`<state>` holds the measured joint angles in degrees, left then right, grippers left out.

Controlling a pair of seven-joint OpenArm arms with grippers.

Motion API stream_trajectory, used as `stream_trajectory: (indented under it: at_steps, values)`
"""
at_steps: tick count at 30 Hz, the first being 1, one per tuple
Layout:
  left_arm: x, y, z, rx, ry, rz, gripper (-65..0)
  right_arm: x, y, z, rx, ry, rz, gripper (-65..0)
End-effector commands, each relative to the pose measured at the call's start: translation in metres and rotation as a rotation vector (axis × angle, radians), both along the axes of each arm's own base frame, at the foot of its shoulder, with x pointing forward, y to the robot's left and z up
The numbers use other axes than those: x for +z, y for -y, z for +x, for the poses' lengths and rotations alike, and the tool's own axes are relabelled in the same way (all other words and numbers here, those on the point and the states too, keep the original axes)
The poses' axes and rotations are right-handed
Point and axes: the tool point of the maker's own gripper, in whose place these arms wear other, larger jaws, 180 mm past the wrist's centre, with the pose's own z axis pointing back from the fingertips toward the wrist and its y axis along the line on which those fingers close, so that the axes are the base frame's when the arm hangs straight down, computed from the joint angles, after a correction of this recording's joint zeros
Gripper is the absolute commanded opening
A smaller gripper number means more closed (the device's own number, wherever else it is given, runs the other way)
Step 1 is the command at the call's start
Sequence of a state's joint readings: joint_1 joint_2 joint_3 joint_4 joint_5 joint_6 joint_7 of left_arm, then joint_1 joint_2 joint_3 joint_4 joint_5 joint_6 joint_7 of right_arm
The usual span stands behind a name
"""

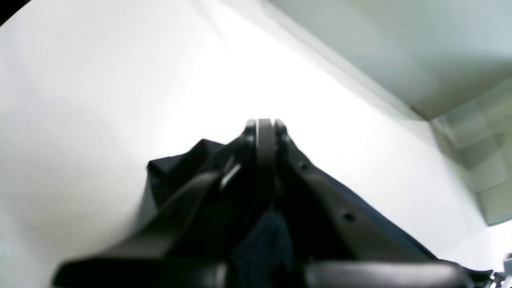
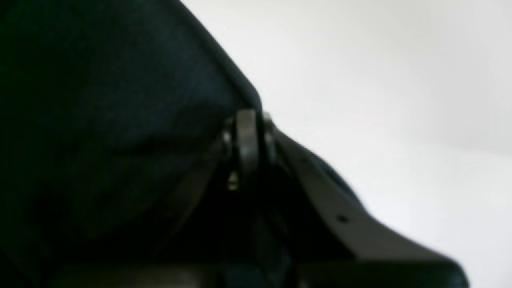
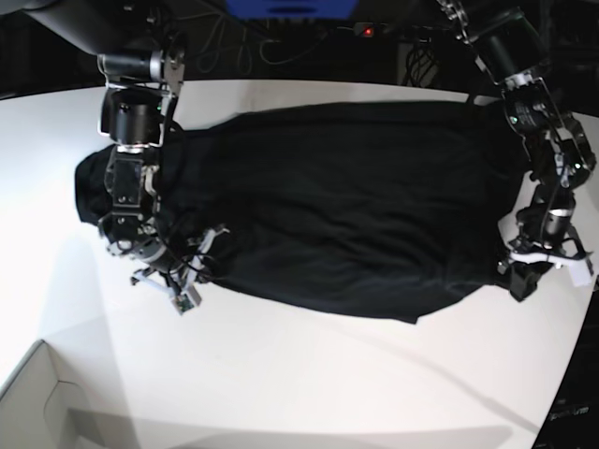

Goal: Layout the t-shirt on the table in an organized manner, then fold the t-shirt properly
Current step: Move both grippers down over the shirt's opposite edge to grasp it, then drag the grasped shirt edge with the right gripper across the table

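Note:
The black t-shirt lies spread across the white table, its body mostly flat and a bunched part at the far left. On the base view's right, my left gripper sits at the shirt's right edge. In the left wrist view its jaws are shut, with dark cloth under and between the fingers. My right gripper is at the shirt's lower left edge. The right wrist view shows it shut on the hem of the cloth.
The corner of a white box stands at the front left of the table. Cables and a blue object lie beyond the far edge. The table's curved edge runs close by my left arm on the right.

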<state>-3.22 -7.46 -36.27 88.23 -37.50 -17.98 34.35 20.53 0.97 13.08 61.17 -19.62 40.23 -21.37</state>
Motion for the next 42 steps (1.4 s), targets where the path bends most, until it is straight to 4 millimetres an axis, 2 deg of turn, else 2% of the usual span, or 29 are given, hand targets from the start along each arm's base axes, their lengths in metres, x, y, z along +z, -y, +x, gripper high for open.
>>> stream_trajectory:
  at_steps: [1, 7, 14, 17, 21, 25, 27, 28, 32, 35, 37, 39, 42]
  values:
    - [0.022, -0.005, 0.003, 0.004, 0.071, 0.01, -65.0, 0.035, 0.003, 0.018, -0.01, 0.115, 0.015, -65.0]
    - [0.018, -0.002, -0.008, -0.005, 0.077, -0.046, -65.0, 0.09, 0.008, 0.004, -0.02, 0.293, -0.047, -65.0]
    - [0.018, -0.025, -0.028, 0.041, 0.093, -0.102, -65.0, 0.118, 0.012, -0.05, -0.013, 0.386, -0.125, -65.0]
    - [0.023, -0.034, -0.03, 0.045, 0.095, -0.083, -65.0, 0.112, 0.009, -0.074, -0.008, 0.369, -0.134, -65.0]
    - [0.02, -0.039, -0.035, 0.043, 0.075, -0.064, -65.0, 0.085, 0.01, -0.099, -0.001, 0.288, -0.137, -65.0]
    - [0.017, -0.039, -0.037, 0.044, 0.068, -0.066, -65.0, 0.055, 0.011, -0.113, 0.004, 0.203, -0.131, -65.0]
    - [0.016, -0.039, -0.037, 0.044, 0.066, -0.066, -65.0, 0.049, 0.017, -0.115, 0.011, 0.183, -0.146, -64.9]
    - [0.016, -0.039, -0.037, 0.045, 0.065, -0.067, -65.0, 0.047, 0.018, -0.117, 0.016, 0.176, -0.155, -62.9]
    - [0.012, -0.041, -0.038, 0.05, 0.055, -0.062, -65.0, 0.038, 0.017, -0.128, 0.068, 0.146, -0.185, -50.2]
    - [0.012, -0.041, -0.038, 0.05, 0.054, -0.061, -65.0, 0.04, 0.019, -0.131, 0.117, 0.15, -0.222, -42.1]
    - [0.013, -0.041, -0.037, 0.049, 0.056, -0.061, -65.0, 0.055, 0.026, -0.125, 0.103, 0.191, -0.24, -39.2]
    - [0.013, -0.041, -0.037, 0.049, 0.056, -0.061, -65.0, 0.078, 0.035, -0.113, 0.068, 0.255, -0.255, -39.3]
    - [0.012, -0.04, -0.037, 0.047, 0.054, -0.062, -65.0, 0.11, 0.028, -0.088, 0.021, 0.353, -0.217, -39.0]
